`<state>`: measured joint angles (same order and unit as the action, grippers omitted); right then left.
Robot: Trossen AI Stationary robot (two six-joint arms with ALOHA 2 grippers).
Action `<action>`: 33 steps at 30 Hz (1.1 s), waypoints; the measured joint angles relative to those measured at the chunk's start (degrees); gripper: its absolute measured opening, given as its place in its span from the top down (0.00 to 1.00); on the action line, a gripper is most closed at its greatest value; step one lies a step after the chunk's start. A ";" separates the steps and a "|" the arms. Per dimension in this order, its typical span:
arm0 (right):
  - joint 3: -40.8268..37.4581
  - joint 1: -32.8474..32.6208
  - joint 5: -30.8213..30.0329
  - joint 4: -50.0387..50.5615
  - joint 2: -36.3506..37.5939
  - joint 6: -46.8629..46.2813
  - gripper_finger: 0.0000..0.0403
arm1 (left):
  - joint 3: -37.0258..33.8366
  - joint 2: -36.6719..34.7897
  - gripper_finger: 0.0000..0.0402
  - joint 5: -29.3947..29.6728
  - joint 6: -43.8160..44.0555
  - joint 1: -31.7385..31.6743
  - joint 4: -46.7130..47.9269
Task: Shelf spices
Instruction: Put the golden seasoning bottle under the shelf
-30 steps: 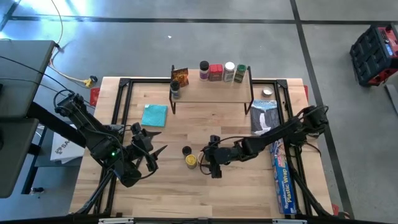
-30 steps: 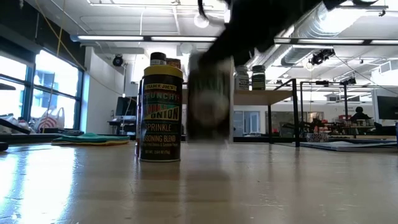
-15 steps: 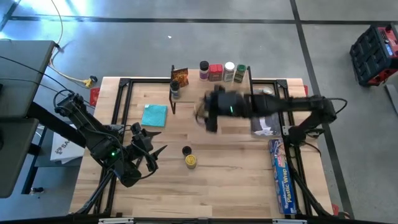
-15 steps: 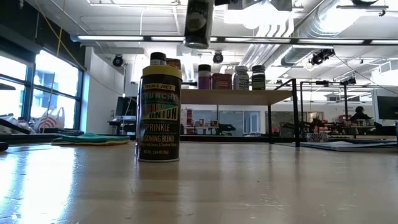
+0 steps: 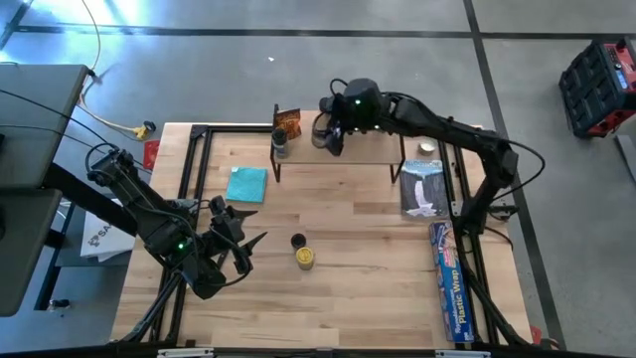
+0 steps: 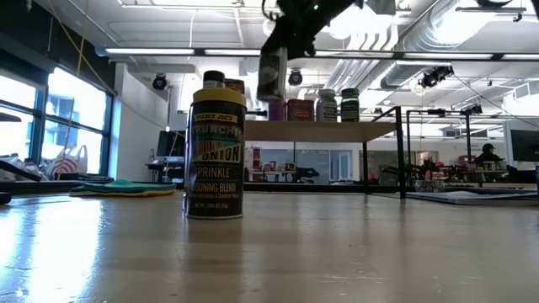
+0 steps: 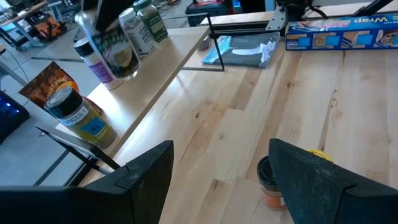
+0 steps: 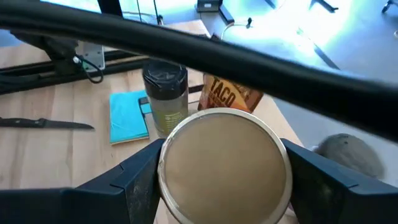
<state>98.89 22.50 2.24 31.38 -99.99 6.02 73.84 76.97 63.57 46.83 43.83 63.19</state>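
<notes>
1. Right now the right claw [image 5: 329, 133] hangs over the left end of the shelf [image 5: 343, 145], clamped on a round jar [image 8: 222, 163] whose flat lid faces its wrist camera.
2. Judging by its look, that jar is stiff and light, with smooth sides that could slip; a hold across the middle of the body, as here, seems safest.
3. On the shelf board stand a purple-bodied jar [image 6: 276, 108], a red tin [image 6: 300, 109], a white-topped jar [image 6: 328, 105] and a green-topped jar [image 6: 349, 104] in a row.
4. On the shelf's left end sit a dark-topped jar [image 5: 279, 143] and an orange-brown packet [image 5: 288, 122], just beside each other.
5. Down on the surface [image 5: 358, 298] a yellow-topped seasoning jar [image 5: 305, 258] and a small dark-topped jar [image 5: 297, 241] wait, near each other.
6. All the jars are capped, but some of their contents can be seen.
7. Well apart from these, the left claw [image 5: 241, 249] stays raised with its fingers spread, holding nothing.
</notes>
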 joint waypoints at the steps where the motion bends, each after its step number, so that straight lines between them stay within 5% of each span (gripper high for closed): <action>1: 0.00 0.16 0.08 -0.60 -0.74 0.00 0.33 | 0.00 0.00 0.35 0.00 0.00 0.00 -0.02; 33: -0.07 1.84 0.51 -5.04 -7.13 -0.67 0.29 | 0.00 0.00 0.35 -0.28 0.11 -0.02 -0.04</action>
<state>98.83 24.34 2.75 26.34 -107.11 5.35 73.84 76.97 63.29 46.94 43.81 63.15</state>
